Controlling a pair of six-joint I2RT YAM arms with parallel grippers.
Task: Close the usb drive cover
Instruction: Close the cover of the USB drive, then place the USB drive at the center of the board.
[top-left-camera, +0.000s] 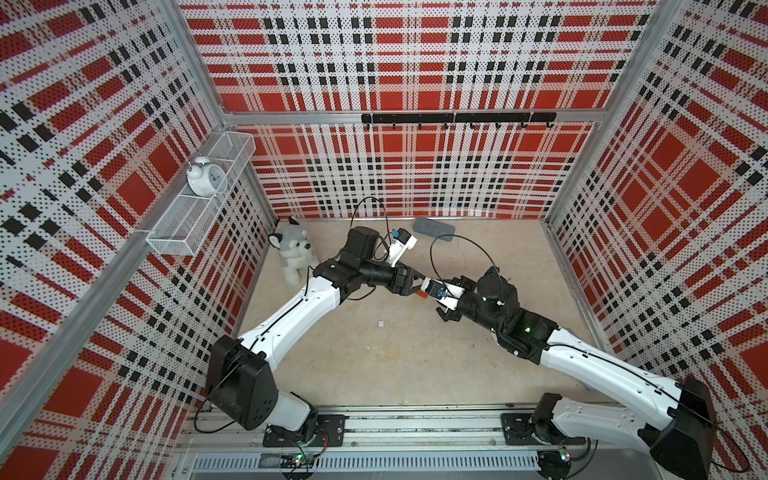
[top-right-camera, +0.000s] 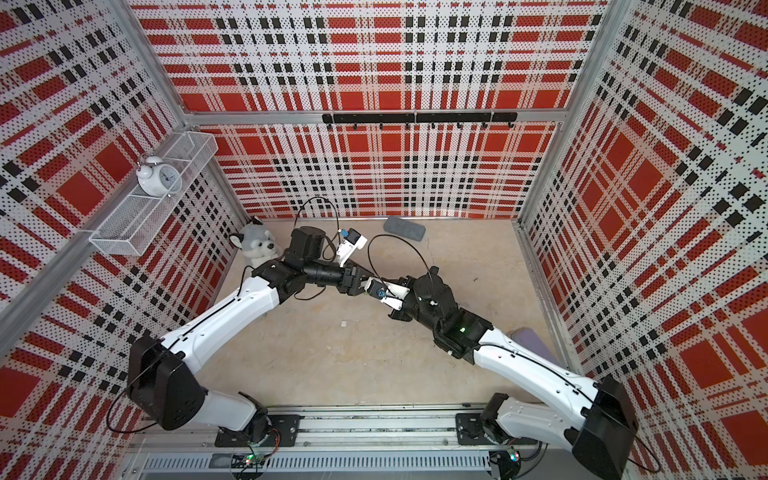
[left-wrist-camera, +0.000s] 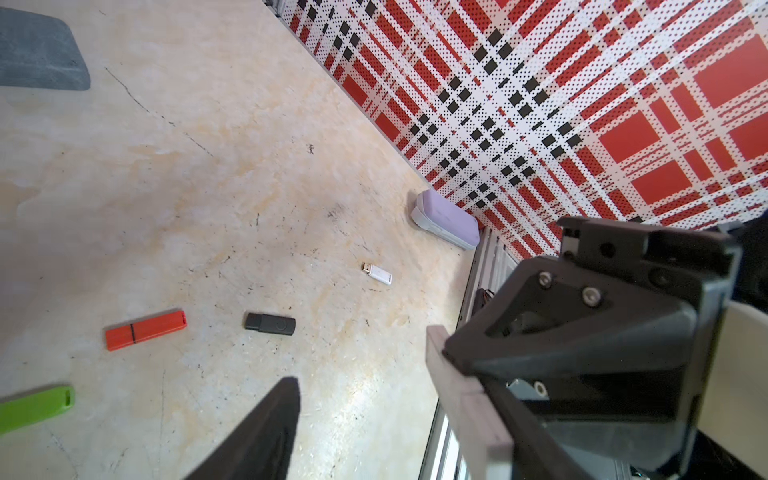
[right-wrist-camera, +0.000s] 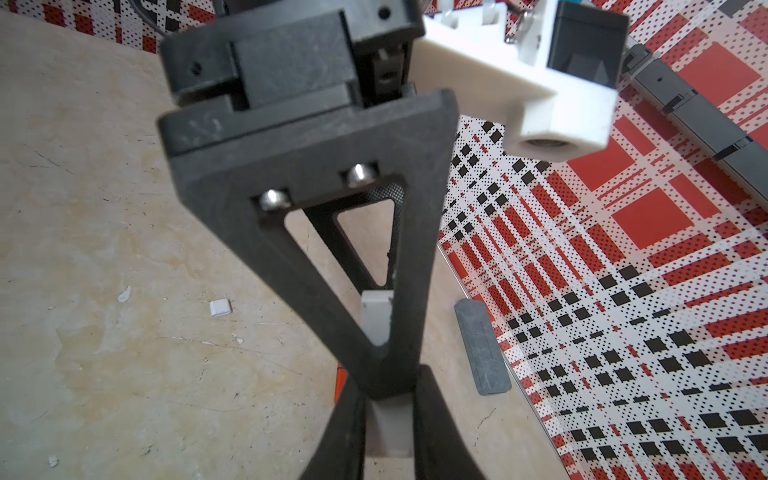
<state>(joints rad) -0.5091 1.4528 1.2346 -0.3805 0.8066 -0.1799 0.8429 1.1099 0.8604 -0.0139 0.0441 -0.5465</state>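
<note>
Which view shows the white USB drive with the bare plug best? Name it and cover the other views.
The left wrist view: the white USB drive lies whole on the table, metal plug uncovered. I cannot find it in either top view; it may be hidden there. The right wrist view lacks it.

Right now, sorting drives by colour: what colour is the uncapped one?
White; the uncapped drive shows best in the left wrist view.
</note>
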